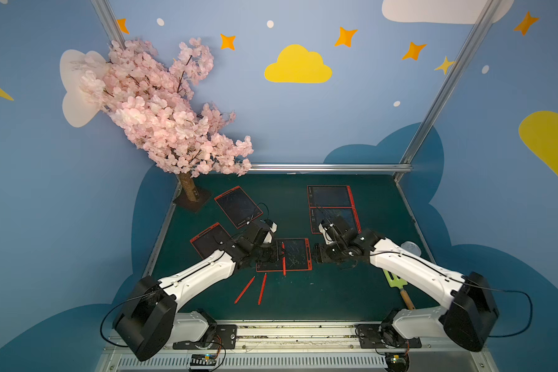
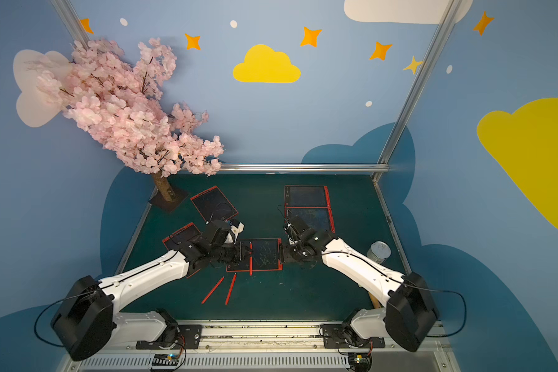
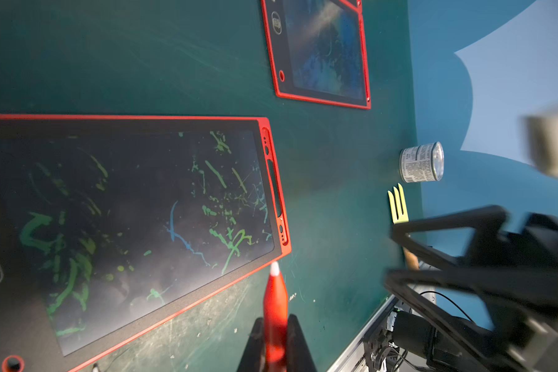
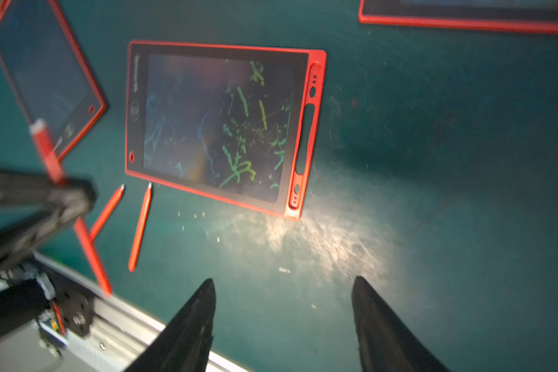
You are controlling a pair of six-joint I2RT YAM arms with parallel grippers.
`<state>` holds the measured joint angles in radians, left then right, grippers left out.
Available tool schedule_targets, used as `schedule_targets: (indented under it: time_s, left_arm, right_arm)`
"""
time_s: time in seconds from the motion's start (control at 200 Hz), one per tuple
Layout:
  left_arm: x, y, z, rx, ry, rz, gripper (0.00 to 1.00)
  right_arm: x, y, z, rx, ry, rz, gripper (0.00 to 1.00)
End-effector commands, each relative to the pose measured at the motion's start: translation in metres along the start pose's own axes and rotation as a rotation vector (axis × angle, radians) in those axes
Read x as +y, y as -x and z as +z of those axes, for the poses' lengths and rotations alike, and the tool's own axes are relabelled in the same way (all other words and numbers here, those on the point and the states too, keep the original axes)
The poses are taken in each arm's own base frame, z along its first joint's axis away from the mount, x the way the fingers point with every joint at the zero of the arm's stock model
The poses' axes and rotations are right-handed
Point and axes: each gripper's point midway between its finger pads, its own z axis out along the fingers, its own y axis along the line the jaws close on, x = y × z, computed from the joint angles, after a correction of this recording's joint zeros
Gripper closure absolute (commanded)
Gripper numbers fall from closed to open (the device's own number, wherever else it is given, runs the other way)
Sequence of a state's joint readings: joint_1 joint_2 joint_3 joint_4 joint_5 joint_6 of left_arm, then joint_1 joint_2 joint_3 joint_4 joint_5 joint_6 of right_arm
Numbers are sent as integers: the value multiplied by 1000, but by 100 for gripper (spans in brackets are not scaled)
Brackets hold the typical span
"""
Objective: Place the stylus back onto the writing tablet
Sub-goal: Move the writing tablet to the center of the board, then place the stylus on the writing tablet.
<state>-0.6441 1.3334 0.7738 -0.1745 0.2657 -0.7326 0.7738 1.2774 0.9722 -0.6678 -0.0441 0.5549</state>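
The left tool (image 3: pixel 276 322) pinches the stylus (image 3: pixel 275 299) above the near-centre tablet's (image 3: pixel 142 209) left side while the right tool (image 4: pixel 284 280) hangs spread and empty; released askew from the right-edge slot (image 3: pixel 275 190), it could roll onto the bench (image 3: pixel 142 64).

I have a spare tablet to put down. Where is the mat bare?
Bare: the front stretch between the loose styluses and the spatula; the back strip between the tilted tablet and the paired tablets. Crowded: around the scribbled tablet, left gripper and right gripper at its sides.
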Motion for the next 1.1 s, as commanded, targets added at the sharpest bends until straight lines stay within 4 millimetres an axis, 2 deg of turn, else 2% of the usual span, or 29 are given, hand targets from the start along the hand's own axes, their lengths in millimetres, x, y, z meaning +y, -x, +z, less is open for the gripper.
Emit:
schedule_targets:
  time_s: [0.0, 0.05, 0.1, 0.305, 0.496, 0.771, 1.091]
  left_arm:
    - [-8, 8, 6, 5, 19, 1, 88]
    - [-8, 7, 12, 29, 38, -6, 88]
    - [-9, 7, 18, 45, 47, -12, 88]
    - [-13, 15, 40, 52, 98, -20, 88]
    - [-12, 18, 62, 87, 156, -28, 89]
    - [-12, 26, 91, 110, 218, -48, 90]
    - [-17, 27, 121, 135, 274, -69, 90]
  right_arm:
    - [-6, -8, -27, -56, 4, -80, 15]
    - [-10, -11, -39, -89, 3, -84, 6]
    - [-13, -11, -50, -136, 14, -90, 2]
    - [-12, -6, -101, -367, 103, -143, 2]
    - [-17, -13, -132, -398, 101, -173, 2]
    - [-32, -23, -139, -368, 19, -242, 3]
    - [-29, -25, -131, -344, 33, -243, 3]
